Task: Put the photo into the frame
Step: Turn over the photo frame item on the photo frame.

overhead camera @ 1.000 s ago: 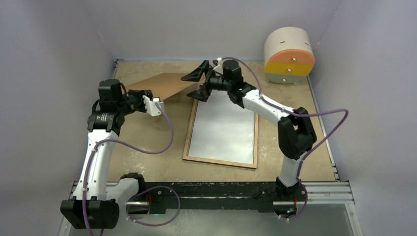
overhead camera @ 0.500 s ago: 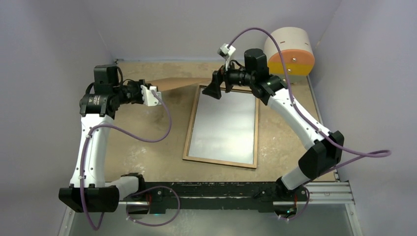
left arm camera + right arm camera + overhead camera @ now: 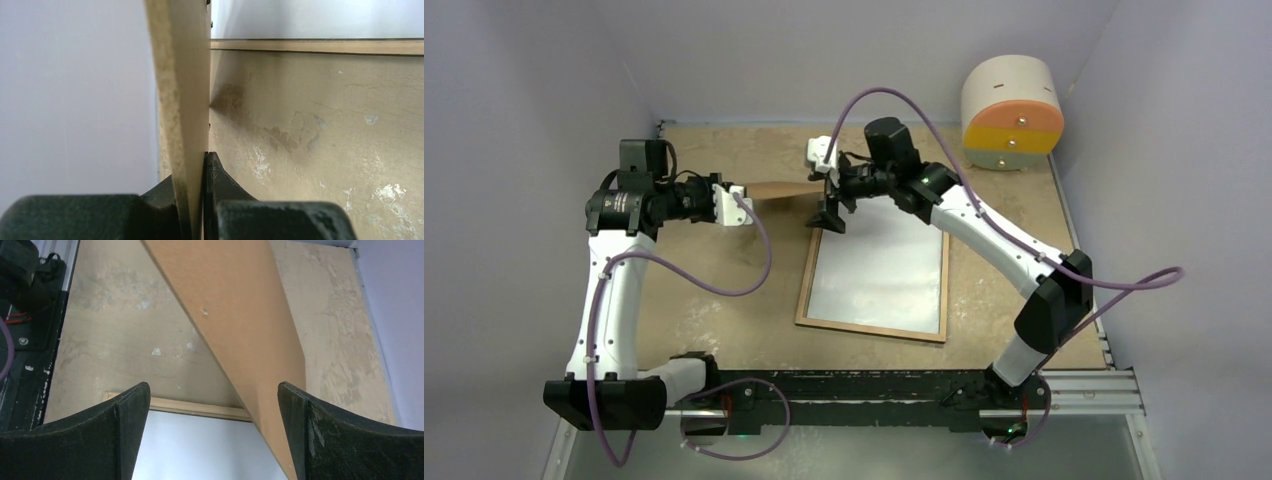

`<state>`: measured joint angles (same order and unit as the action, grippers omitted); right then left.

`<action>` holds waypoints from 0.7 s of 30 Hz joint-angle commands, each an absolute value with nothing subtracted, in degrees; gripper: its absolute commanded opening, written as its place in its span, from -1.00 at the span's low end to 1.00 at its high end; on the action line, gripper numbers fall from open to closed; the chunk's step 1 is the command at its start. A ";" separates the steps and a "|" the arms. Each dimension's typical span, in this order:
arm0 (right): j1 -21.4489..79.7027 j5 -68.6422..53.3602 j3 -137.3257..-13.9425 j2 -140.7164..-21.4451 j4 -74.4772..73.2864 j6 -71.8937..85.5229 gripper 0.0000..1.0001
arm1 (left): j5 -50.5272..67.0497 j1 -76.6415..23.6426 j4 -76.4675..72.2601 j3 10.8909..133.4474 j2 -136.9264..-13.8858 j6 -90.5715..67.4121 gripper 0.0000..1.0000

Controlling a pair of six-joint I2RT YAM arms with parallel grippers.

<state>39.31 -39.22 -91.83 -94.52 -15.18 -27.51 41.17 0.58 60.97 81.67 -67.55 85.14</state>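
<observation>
The frame [image 3: 804, 290] lies flat on the table with its light wood back up. The photo [image 3: 879, 265] lies inside it, white back up; its printed side is hidden. My left gripper [image 3: 744, 200] is shut on the left end of the brown backing board [image 3: 784, 190] and holds it on edge above the table, left of the frame's far corner. In the left wrist view the board [image 3: 187, 100] stands pinched in my gripper [image 3: 194, 170]. My right gripper [image 3: 829, 207] is open over the frame's far-left corner. In the right wrist view the board [image 3: 240, 315] passes between its open jaws [image 3: 212, 400], above the frame's rim [image 3: 200, 409].
A round-topped white, orange and yellow chest of drawers stands at the back right corner. Grey walls close in the table at the left, back and right. A black rail [image 3: 874, 385] runs along the near edge. Purple cables loop from both arms.
My right gripper swung away to the right, then came back left and lower to the board's free end. The board has tipped from slanted to nearly edge-on. My left gripper kept its grip.
</observation>
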 commanded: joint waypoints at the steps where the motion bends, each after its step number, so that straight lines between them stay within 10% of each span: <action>1: 41.27 -35.31 -93.96 -95.22 -14.09 -32.93 0.97 | 44.88 0.44 59.31 84.62 -66.03 88.39 -1.00; 8: 44.50 -26.89 -94.08 -97.54 -11.29 -36.17 0.65 | 45.03 0.44 59.50 85.86 -66.80 88.68 -1.00; 15: 45.00 -21.31 -95.18 -99.73 -7.64 -35.52 -1.00 | 45.13 0.44 56.13 86.36 -67.24 87.47 -1.00; 17: 45.00 -20.59 -95.34 -99.73 -5.84 -34.61 -1.00 | 45.17 0.44 53.76 85.96 -67.03 85.91 -1.00; 18: 45.00 -20.46 -95.01 -99.48 -4.43 -33.73 -1.00 | 45.21 0.44 52.28 85.63 -66.79 84.78 -0.90; 21: 44.99 -20.24 -92.99 -98.09 1.09 -29.67 -1.00 | 44.61 0.44 42.47 83.18 -65.17 76.46 0.34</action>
